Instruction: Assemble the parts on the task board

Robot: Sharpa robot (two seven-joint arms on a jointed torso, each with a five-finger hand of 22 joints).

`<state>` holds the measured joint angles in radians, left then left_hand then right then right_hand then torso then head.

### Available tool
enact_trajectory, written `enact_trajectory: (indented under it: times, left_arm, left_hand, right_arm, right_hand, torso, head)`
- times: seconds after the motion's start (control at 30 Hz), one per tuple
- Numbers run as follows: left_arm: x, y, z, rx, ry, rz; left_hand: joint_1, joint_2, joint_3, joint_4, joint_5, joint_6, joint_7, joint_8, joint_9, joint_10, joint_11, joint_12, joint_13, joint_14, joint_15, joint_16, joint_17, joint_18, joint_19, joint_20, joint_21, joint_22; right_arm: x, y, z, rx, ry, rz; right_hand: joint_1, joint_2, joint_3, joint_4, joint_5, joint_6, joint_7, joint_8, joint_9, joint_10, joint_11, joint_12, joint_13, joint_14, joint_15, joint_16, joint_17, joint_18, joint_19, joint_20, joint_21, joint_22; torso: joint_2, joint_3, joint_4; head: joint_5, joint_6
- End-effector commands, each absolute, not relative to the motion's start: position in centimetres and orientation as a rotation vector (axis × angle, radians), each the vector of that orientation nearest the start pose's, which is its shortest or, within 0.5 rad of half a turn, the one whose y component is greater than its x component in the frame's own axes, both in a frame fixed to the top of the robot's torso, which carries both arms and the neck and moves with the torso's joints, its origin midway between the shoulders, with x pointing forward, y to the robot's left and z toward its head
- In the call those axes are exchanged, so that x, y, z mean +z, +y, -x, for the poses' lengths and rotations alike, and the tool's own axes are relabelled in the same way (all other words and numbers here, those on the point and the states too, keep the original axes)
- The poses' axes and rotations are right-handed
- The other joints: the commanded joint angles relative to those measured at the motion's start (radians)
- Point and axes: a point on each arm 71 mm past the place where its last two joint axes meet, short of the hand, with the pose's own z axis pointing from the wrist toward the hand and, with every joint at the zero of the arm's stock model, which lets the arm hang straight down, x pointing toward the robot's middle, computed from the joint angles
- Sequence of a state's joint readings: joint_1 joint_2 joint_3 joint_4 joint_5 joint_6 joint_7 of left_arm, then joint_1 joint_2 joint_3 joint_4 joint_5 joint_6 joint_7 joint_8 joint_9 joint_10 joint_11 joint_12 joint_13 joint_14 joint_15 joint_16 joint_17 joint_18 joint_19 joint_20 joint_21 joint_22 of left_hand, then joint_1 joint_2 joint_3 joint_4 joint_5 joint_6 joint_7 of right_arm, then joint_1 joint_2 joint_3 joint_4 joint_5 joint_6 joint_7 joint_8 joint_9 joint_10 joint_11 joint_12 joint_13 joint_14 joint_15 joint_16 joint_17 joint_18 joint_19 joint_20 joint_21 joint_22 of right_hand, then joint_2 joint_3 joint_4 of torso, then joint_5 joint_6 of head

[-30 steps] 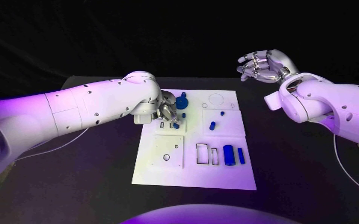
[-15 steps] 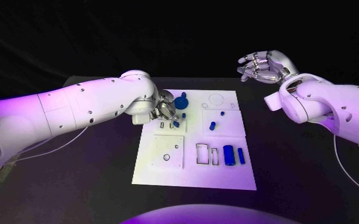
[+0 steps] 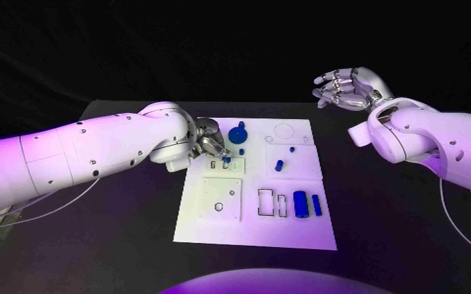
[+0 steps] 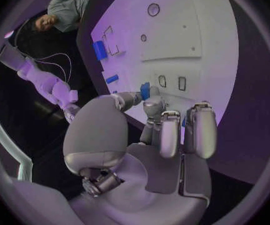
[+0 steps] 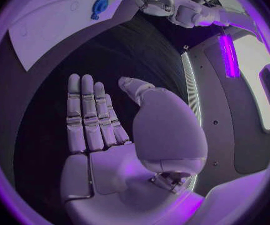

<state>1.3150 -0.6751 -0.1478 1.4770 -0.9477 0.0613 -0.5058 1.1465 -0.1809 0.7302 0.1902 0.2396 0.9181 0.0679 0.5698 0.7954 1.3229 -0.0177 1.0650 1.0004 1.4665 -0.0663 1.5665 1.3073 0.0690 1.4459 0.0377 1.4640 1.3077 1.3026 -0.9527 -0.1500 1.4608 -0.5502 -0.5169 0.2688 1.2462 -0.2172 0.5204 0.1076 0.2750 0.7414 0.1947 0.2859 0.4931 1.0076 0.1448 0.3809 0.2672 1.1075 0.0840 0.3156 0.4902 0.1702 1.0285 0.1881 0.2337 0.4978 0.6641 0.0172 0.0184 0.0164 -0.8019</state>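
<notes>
We saw the left hand (image 3: 208,145) had drawn back toward the task board (image 3: 257,234)'s edge, its fingers (image 4: 145,99) pinching a small blue part (image 4: 145,90) just above the slots (likely about to seat it), while the right hand (image 3: 346,87) hovered open, well apart.

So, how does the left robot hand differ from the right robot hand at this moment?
The left robot hand is low over the white board, while the right robot hand is raised beyond the board's far right corner. The left robot hand pinches a small blue part at its fingertips; the right robot hand holds nothing, its fingers apart. Both are silver, on white arms.
</notes>
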Motion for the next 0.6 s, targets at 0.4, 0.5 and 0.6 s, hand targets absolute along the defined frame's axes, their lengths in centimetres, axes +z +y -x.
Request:
enact_trajectory:
  times: [0.4, 0.5, 0.6]
  left_arm:
    - [-21.5, 15.1, -47.9, -0.521, 2.091, 0.118]
    - [-21.6, 15.0, -47.8, -0.510, 2.092, 0.102]
    - [-21.7, 14.9, -47.8, -0.498, 2.102, 0.085]
  left_hand:
    - [0.008, -0.048, 0.189, -0.182, 0.081, 0.034, -0.012, 0.003, 0.030, 0.030, -0.005, 0.014, 0.008, 0.104, -0.014, 0.004, 0.263, -0.026, 0.023, -0.011, 0.018, 0.067]
    - [0.008, -0.053, 0.190, -0.181, 0.097, 0.038, -0.014, 0.002, 0.032, 0.035, -0.007, 0.020, 0.013, 0.104, -0.015, 0.004, 0.263, -0.027, 0.025, -0.012, 0.020, 0.070]
    - [0.008, -0.056, 0.190, -0.180, 0.111, 0.041, -0.015, 0.002, 0.033, 0.038, -0.008, 0.021, 0.014, 0.104, -0.016, 0.004, 0.263, -0.028, 0.027, -0.013, 0.022, 0.075]
  right_arm:
    - [-16.3, -29.1, -49.8, 0.995, 1.428, -0.573]
    - [-16.3, -29.1, -49.7, 0.994, 1.427, -0.571]
    - [-16.4, -29.1, -49.7, 0.994, 1.427, -0.569]
  right_hand:
    - [-0.005, 0.004, -0.007, 0.002, 0.006, 0.008, 0.029, 0.005, -0.002, -0.002, 0.004, -0.006, -0.003, 0.000, 0.005, -0.008, -0.002, 0.010, 0.003, 0.004, -0.006, -0.003]
    - [-0.005, 0.004, -0.007, 0.002, 0.006, 0.008, 0.029, 0.005, -0.002, -0.002, 0.004, -0.007, -0.004, 0.000, 0.005, -0.009, -0.002, 0.010, 0.003, 0.004, -0.007, -0.004]
    - [-0.006, 0.003, -0.008, 0.002, 0.006, 0.008, 0.029, 0.005, -0.003, -0.002, 0.004, -0.007, -0.004, 0.000, 0.005, -0.010, -0.002, 0.010, 0.003, 0.004, -0.007, -0.004]
  torso:
    - [0.000, 0.0017, -0.0017]
    - [0.000, 0.0022, -0.0019]
    - [0.001, 0.0025, -0.0025]
  head:
    - [0.003, -0.003]
    - [0.005, -0.004]
    - [0.006, -0.006]
